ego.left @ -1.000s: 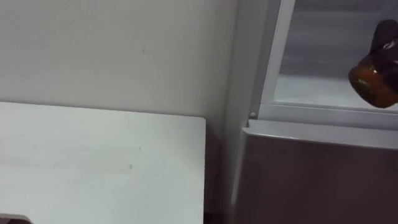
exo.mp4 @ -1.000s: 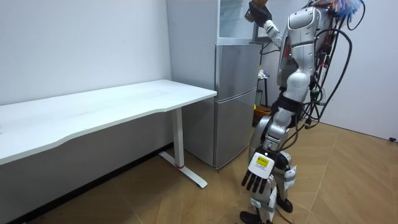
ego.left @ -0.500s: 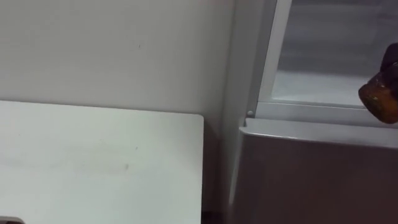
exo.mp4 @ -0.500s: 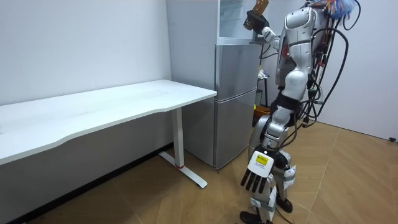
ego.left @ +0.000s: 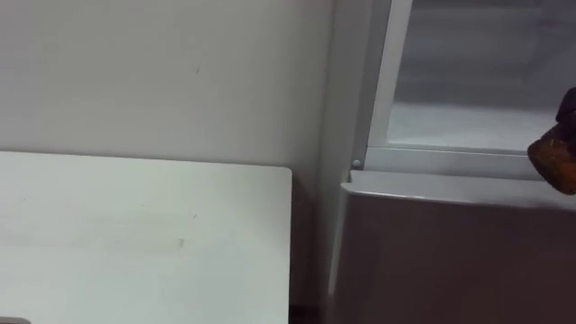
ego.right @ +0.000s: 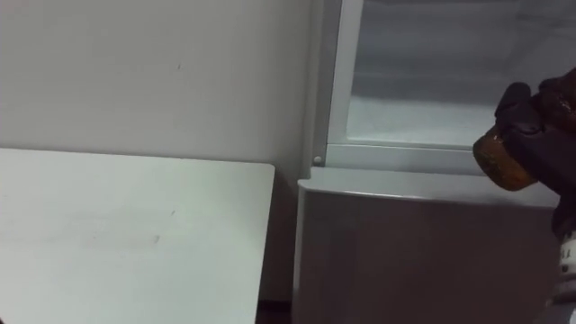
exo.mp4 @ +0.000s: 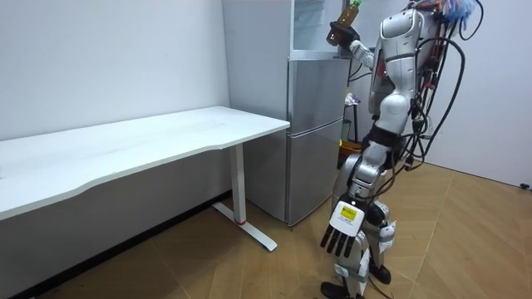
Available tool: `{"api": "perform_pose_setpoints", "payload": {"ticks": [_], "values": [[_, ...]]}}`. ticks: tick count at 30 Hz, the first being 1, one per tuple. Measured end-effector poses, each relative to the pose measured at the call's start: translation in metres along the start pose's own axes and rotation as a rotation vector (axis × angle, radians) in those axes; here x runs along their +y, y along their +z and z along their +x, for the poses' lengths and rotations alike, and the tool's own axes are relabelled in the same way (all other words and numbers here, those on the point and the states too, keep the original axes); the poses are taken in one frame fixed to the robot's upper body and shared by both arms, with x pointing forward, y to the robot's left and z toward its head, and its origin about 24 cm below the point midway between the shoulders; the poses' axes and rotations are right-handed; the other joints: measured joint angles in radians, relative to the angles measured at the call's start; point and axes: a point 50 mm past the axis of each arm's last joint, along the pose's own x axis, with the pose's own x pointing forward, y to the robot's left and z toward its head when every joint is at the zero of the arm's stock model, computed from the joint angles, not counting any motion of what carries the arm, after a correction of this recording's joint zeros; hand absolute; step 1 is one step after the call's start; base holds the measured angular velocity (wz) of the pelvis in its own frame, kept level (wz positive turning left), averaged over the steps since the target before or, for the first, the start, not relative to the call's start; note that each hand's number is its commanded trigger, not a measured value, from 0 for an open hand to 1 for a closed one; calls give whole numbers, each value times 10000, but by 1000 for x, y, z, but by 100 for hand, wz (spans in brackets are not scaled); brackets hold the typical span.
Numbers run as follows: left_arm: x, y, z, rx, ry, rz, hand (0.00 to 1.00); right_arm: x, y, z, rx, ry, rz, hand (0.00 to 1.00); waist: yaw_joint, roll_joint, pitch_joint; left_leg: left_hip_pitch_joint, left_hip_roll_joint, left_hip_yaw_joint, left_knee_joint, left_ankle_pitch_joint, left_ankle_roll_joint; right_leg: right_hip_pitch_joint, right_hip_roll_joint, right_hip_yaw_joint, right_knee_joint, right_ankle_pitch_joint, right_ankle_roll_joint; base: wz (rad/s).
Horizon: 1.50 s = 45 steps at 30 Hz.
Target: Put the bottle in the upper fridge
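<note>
1. A white table (ego.left: 135,234) takes up the lower left of the left eye view, its right edge just beside the grey fridge (ego.left: 450,252).
2. At the upper right, the pale shelf (ego.left: 459,135) of the open upper compartment sits above the closed lower door.
3. In the room view, the wooden floor (exo.mp4: 208,266) along the bottom carries the table's white foot (exo.mp4: 249,237) and the fridge.

Silver-white shells are covering dark joints, black cables are looping behind the torso, and a yellow tag is marking the left hand (exo.mp4: 343,229).
</note>
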Motion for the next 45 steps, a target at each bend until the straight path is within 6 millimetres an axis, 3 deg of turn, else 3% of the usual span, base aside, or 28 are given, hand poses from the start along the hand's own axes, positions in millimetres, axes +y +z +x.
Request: {"api": "perform_pose_setpoints", "payload": {"ticks": [1,6,11,15,27,31,37,41,45], "values": [[0,2,0,-29,16,-86,0,1,0,3,-9,-15,-13,100,3,-51,30,-14,0,0,1,1,0,-14,0,-9,-1,0,0,0],[0,7,1,-165,53,-105,0,0,3,8,-154,-202,-126,100,190,-100,-9,-159,12,-2,33,6,-3,-155,7,-33,6,1,-2,0],[3,5,1,-87,160,-25,0,10,-2,18,42,-210,36,100,234,-172,-4,-231,12,-55,25,5,-4,-125,-25,-493,19,12,-19,4],[4,0,1,84,85,-45,0,13,-10,28,463,-303,-52,100,405,-183,-12,-228,3,-183,3,6,-5,-97,-27,-558,16,11,-18,5],[13,-7,0,722,337,-246,0,2,-36,65,2545,-977,-743,100,567,-557,-134,-362,-11,-318,83,2,-9,-16,-41,-950,8,9,-14,6],[18,-4,1,695,487,-317,0,-9,-40,74,2870,-1377,-1591,100,746,-632,-129,-393,-32,-506,141,-6,-16,75,-42,-1151,13,9,-14,9],[25,-17,-1,1293,711,-995,0,-21,-46,77,3153,-1569,-2398,100,974,-762,-107,-388,-69,-758,179,7,-26,203,-34,-1244,6,9,-14,9],[29,-26,-3,1626,813,-1564,0,-27,-50,78,3402,-1545,-2896,100,1211,-851,-157,-363,-53,-752,178,15,-38,239,-25,-1278,7,9,-14,2],[31,-29,-3,1719,894,-1734,0,-32,-49,80,3429,-1384,-3476,100,1400,-852,-155,-365,-56,-761,179,21,-40,241,-26,-1283,9,9,-14,0]]}}
